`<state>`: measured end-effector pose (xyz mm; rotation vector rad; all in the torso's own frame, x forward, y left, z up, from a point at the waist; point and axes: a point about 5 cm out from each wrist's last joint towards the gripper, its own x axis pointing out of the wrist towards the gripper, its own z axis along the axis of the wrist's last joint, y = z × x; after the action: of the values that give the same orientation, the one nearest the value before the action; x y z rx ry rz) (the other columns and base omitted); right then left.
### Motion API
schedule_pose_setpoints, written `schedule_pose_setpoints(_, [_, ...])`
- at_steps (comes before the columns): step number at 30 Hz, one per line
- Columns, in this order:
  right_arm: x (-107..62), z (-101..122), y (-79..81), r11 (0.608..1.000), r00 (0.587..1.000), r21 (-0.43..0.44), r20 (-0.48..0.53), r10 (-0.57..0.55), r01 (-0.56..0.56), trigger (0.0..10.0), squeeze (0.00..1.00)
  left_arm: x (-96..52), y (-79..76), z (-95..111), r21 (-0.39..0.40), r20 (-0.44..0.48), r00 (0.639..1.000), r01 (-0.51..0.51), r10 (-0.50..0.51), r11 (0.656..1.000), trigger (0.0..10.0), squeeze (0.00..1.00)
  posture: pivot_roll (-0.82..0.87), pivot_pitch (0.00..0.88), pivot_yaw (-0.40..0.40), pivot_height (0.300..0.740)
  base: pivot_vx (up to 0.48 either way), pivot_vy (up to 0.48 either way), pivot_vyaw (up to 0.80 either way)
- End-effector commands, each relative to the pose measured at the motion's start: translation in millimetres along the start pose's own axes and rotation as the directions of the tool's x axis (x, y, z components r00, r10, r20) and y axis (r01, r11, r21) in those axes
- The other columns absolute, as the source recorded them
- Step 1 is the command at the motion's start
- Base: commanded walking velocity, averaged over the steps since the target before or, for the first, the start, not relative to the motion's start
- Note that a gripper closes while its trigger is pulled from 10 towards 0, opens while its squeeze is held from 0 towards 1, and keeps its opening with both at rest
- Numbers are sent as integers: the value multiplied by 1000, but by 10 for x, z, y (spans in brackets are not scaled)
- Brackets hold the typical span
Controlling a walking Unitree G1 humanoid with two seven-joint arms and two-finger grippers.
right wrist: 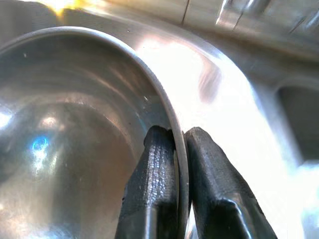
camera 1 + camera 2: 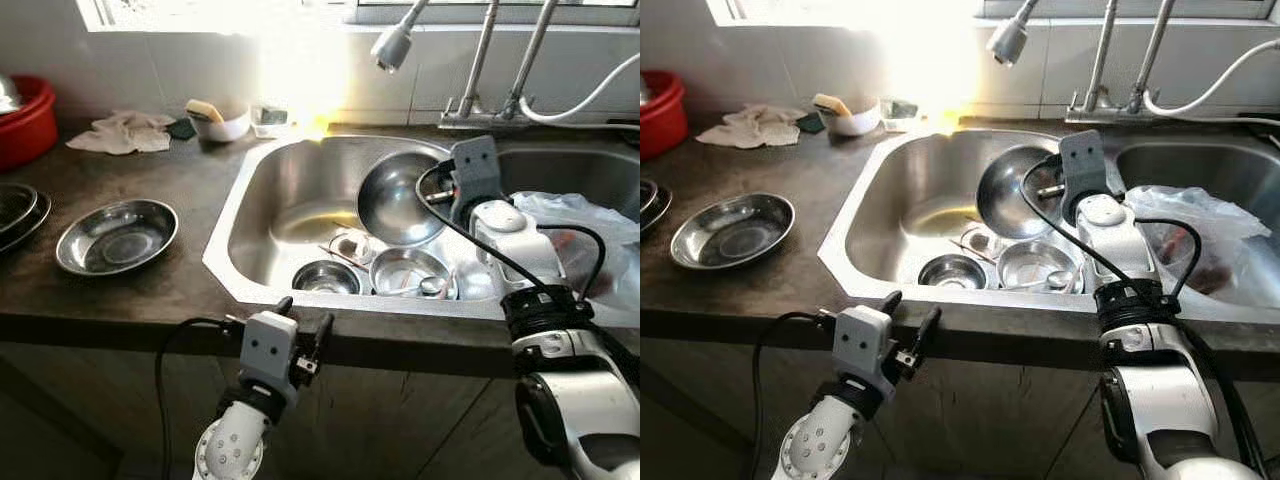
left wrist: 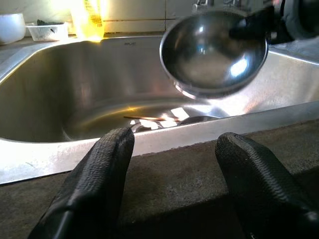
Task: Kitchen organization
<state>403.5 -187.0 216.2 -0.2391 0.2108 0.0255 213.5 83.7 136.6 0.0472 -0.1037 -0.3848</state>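
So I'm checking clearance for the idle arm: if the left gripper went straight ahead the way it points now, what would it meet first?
Probably the dark countertop edge just ahead of the open left gripper, then the steel sink rim. Depth is unclear; aimed slightly higher, it could pass over both toward the round steel bowl held by the right gripper.

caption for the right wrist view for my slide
Right hand shut on the rim of a steel bowl, held tilted above the sink.
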Motion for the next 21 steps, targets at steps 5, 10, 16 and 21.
schedule_pose_setpoints(5, [57,-215,-41,998,990,55,-134,34,-27,10000,0,-48,-11,21,1,-13,1000,7,-7,1000,10000,0,79,146,-42,740,0,0,0])
schedule_pose_setpoints(10, [50,-442,-21,996,975,67,-212,65,-52,10000,0,-56,-18,17,-2,-20,1000,9,-9,1000,10000,0,81,146,-44,740,0,0,0])
schedule_pose_setpoints(16, [53,-525,-34,994,969,89,-235,79,-60,10000,1000,-58,-24,16,-5,-24,1000,16,-16,1000,10000,0,77,143,-40,740,0,0,0])
schedule_pose_setpoints(21, [55,-519,-30,993,971,97,-221,91,-71,10000,1000,-50,-30,12,-5,-26,1000,18,-18,1000,10000,0,76,134,-40,740,0,0,0])
